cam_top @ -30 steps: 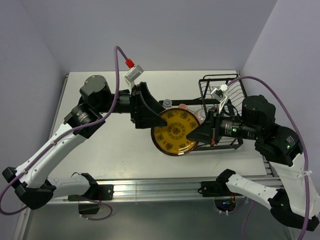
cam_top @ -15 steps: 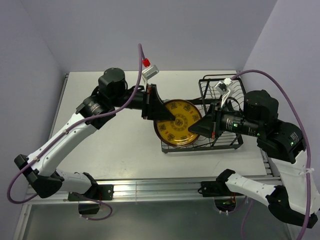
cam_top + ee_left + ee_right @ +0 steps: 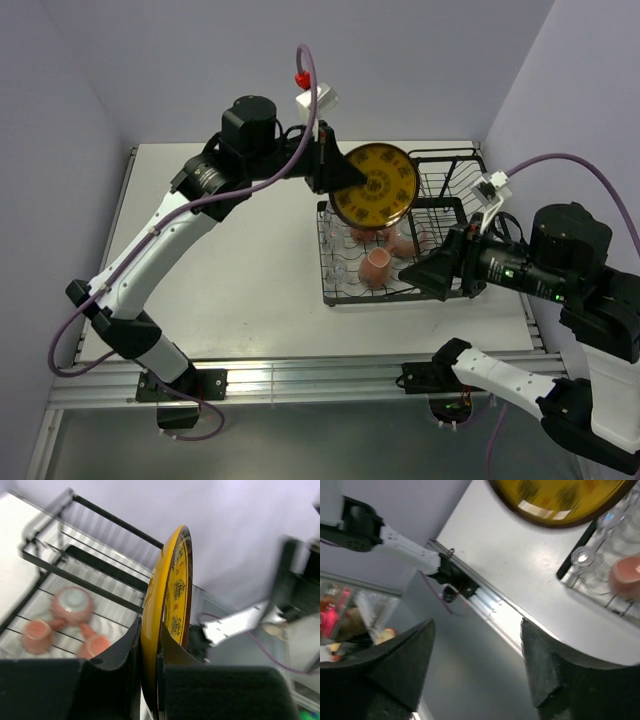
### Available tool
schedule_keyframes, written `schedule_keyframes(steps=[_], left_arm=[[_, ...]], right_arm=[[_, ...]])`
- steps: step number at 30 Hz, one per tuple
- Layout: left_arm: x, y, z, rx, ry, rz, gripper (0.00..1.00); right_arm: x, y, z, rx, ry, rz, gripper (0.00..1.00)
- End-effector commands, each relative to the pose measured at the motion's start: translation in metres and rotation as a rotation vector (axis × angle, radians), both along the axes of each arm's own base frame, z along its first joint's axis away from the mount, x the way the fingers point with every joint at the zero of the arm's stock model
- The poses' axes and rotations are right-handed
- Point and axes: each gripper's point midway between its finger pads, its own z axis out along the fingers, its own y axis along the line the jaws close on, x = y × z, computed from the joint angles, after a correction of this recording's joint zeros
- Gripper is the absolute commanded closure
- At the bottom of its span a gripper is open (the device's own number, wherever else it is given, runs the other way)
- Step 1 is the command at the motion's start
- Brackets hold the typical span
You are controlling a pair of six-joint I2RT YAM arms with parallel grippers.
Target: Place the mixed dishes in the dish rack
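Note:
My left gripper (image 3: 343, 180) is shut on the rim of the yellow dark-patterned plate (image 3: 376, 185) and holds it on edge in the air over the black wire dish rack (image 3: 452, 212). In the left wrist view the plate (image 3: 172, 587) stands edge-on between the fingers (image 3: 120, 650), with the gripper (image 3: 150, 628) shut on it. Pink mugs (image 3: 376, 266) and small clear glasses (image 3: 337, 243) sit in the low tray of the rack. My right gripper (image 3: 424, 276) hangs open and empty by the rack's near right corner. The right wrist view shows the gripper (image 3: 477, 630) over the table's near edge.
The white table (image 3: 230, 270) stretches left of the rack. A metal rail (image 3: 330, 375) runs along the near edge. The taller basket section (image 3: 440, 165) is at the back right. The right wrist view catches the plate's patterned face, glasses (image 3: 582, 557) and a pink mug (image 3: 626, 575).
The left gripper closed on the plate and carried it back over the rack. The right gripper let go of the plate, opened, and drew back to the right.

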Motion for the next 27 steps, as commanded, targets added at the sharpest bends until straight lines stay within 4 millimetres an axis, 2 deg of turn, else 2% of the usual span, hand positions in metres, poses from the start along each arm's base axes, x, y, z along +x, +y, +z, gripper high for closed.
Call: schedule_keyframes(steps=[1,2,3,4,5,6,8,9,11,14,15,18,20,23,24,27], left_arm=[[0.031,-0.004,0.016,0.008,-0.128,0.101,1.00],[0.035,-0.005,0.019,0.010,-0.149,0.105,1.00],[0.040,-0.009,0.024,0.004,-0.165,0.109,1.00],[0.043,-0.011,0.027,0.000,-0.176,0.112,1.00],[0.044,-0.011,0.035,-0.014,-0.198,0.113,1.00],[0.048,-0.015,0.034,-0.012,-0.200,0.111,1.00],[0.049,-0.018,0.043,-0.032,-0.222,0.106,1.00],[0.051,-0.020,0.041,-0.034,-0.220,0.107,1.00],[0.052,-0.022,0.050,-0.068,-0.235,0.104,1.00],[0.049,-0.024,0.062,-0.106,-0.239,0.094,1.00],[0.051,-0.029,0.059,-0.103,-0.226,0.089,1.00],[0.051,-0.034,0.062,-0.117,-0.209,0.077,1.00],[0.048,-0.038,0.065,-0.130,-0.204,0.072,1.00],[0.036,-0.049,0.074,-0.146,-0.218,0.050,1.00],[0.036,-0.061,0.065,-0.125,-0.209,0.058,1.00],[0.036,-0.069,0.051,-0.089,-0.194,0.080,1.00]], right_arm=[[-0.017,-0.007,-0.011,-0.012,0.015,0.033,0.29],[-0.020,-0.007,-0.015,-0.012,0.026,0.041,0.44],[-0.021,-0.005,-0.029,-0.033,0.061,0.054,0.63],[-0.024,-0.006,-0.035,-0.038,0.075,0.064,1.00],[-0.027,-0.006,-0.042,-0.045,0.094,0.077,1.00],[-0.027,-0.004,-0.057,-0.067,0.125,0.089,1.00],[-0.032,-0.005,-0.066,-0.062,0.119,0.107,1.00],[-0.037,-0.004,-0.081,-0.076,0.139,0.134,1.00],[-0.036,0.002,-0.104,-0.097,0.190,0.161,1.00],[-0.033,0.013,-0.120,-0.114,0.206,0.197,1.00],[-0.031,0.016,-0.132,-0.136,0.225,0.197,1.00],[-0.023,0.040,-0.154,-0.214,0.258,0.243,1.00],[-0.022,0.060,-0.160,-0.238,0.224,0.285,1.00],[-0.014,0.087,-0.175,-0.265,0.229,0.311,1.00],[-0.012,0.095,-0.184,-0.284,0.241,0.322,1.00],[-0.006,0.114,-0.203,-0.299,0.253,0.351,1.00]])
